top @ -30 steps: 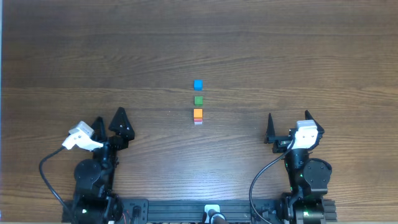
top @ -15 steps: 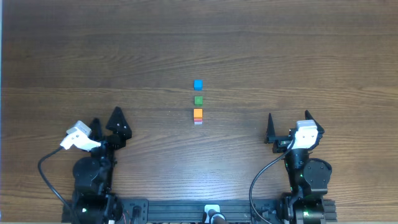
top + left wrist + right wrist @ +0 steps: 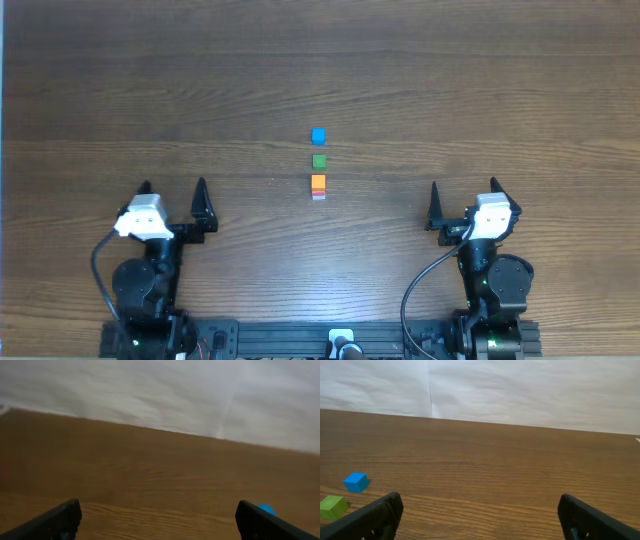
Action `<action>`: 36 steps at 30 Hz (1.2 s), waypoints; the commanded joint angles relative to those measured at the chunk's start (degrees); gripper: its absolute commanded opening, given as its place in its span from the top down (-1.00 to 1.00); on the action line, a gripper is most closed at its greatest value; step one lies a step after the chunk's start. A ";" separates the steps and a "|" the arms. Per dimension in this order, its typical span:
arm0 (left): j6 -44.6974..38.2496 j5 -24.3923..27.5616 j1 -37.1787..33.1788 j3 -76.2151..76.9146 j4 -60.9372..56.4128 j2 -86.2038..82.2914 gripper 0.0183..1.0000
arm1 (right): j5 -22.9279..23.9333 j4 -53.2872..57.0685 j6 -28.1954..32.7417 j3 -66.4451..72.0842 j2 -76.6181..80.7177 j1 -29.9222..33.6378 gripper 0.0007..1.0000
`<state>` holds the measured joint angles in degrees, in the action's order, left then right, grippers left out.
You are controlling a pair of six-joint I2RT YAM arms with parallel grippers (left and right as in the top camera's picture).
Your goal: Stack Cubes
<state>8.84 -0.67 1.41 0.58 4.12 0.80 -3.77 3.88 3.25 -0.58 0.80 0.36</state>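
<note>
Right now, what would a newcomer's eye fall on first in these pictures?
A line of small cubes on the table: a blue cube farthest from the arms, a green cube next, then an orange cube seemingly stacked on a pale cube. The left gripper and right gripper sit open near their bases, holding nothing.

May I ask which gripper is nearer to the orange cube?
Neither clearly: the left gripper sits left of the orange cube, the right gripper right of it, about equally far away.
</note>
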 commanded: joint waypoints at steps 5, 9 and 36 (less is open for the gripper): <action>-13.11 2.80 -0.31 -0.24 0.22 -0.61 -1.00 | -0.02 0.17 0.24 0.28 -0.48 0.31 -0.98; -12.92 3.21 -0.31 -0.24 0.20 -0.59 -1.00 | -0.04 0.17 0.24 0.28 -0.48 0.31 -0.99; -12.92 3.17 -0.31 -0.24 0.20 -0.59 -1.00 | -4.85 -3.04 -8.11 0.28 -0.48 0.31 -0.99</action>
<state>-3.07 1.37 1.41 0.58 4.08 0.80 -5.54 2.74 -0.21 -0.58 0.80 0.36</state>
